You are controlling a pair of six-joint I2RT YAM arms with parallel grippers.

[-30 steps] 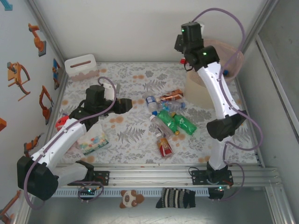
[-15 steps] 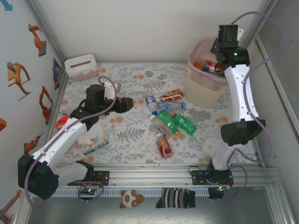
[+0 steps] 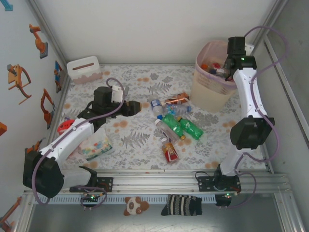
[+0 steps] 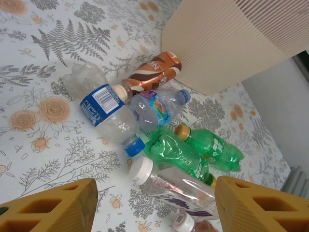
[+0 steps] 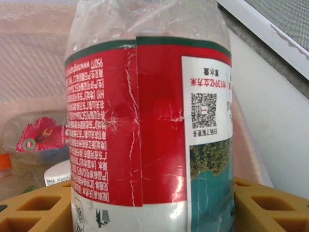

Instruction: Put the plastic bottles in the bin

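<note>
Several plastic bottles (image 3: 175, 126) lie in a heap mid-table: clear ones, two green ones (image 4: 179, 155) and a copper one (image 4: 153, 74). My left gripper (image 3: 131, 107) hovers left of the heap. It is open (image 4: 154, 187), with a clear white-capped bottle (image 4: 179, 186) on the table below the gap. The beige-pink bin (image 3: 210, 94) stands at the far right with bottles inside (image 3: 213, 67). Over its opening, my right gripper (image 3: 223, 72) is opening around a clear bottle with a red label (image 5: 149, 121), which stands upright between the yellow fingers (image 5: 34, 205).
A white box with a slot (image 3: 84, 69) sits at the far left. A clear packet with coloured dots (image 3: 95, 145) lies by the left arm. A stuffed toy (image 3: 134, 205) and a striped sock (image 3: 181, 205) lie before the rail. Walls close both sides.
My right arm has swung right and down, carrying the red-label bottle from the bin's left side to above its opening. The left gripper has edged slightly toward the heap.
</note>
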